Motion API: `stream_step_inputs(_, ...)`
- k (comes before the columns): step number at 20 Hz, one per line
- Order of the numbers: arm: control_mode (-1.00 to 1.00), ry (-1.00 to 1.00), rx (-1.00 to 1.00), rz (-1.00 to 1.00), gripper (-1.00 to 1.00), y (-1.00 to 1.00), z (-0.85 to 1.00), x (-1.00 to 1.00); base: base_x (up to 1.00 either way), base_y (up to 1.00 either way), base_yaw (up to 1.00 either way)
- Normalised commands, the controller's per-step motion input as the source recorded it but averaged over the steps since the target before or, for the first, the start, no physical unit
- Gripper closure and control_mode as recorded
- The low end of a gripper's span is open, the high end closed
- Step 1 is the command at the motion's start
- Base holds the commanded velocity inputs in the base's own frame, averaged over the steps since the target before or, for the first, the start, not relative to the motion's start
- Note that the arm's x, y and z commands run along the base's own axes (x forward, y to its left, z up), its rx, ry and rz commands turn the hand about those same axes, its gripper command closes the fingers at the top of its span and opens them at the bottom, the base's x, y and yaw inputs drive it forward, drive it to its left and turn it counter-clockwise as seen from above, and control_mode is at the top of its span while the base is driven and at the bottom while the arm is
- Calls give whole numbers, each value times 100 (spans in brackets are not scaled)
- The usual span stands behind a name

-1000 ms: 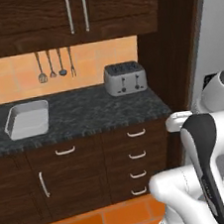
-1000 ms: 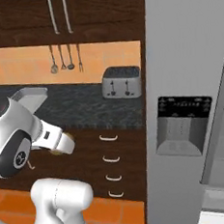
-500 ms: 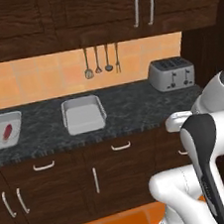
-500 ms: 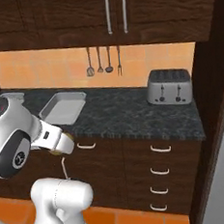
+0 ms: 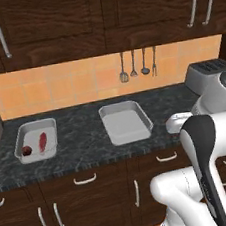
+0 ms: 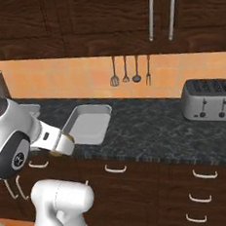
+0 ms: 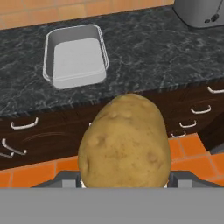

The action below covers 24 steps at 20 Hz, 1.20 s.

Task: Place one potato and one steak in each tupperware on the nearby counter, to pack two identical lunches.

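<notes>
One potato (image 7: pixel 124 142) sits clamped in the gripper (image 7: pixel 124 181) (above the floor).

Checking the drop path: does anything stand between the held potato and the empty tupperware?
Nothing visible does. The potato sits in the gripper; bare counter edge lies before the empty tupperware. The toaster stands far aside.

**Potato up close, two trays on the counter**

You had a tan, lumpy potato (image 7: pixel 125 142) filling the lower middle of the hand view, standing on end. At its 11 o'clock an empty light-grey tupperware (image 7: pixel 75 56) sat flat on the dark speckled counter (image 7: pixel 144 48). In the left base view, that empty tray (image 5: pixel 125 121) lay mid-counter; at its 9 o'clock, well apart, the second tupperware (image 5: pixel 36 140) held a reddish steak (image 5: pixel 42 141) and a small dark round item (image 5: pixel 26 150).
</notes>
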Motion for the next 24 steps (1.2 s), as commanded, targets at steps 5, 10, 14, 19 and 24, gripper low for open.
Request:
stream_step_inputs(5,100,0,0,0,100,0,0,0,57,20,0)
stream_step_inputs(10,100,0,0,0,100,0,0,0,37,39,0)
stream_step_inputs(14,100,0,0,0,100,0,0,0,33,38,0)
stream_step_inputs(19,100,0,0,0,100,0,0,0,53,28,0)
stream_step_inputs(24,-100,0,0,1,100,1,-6,2,19,17,1)
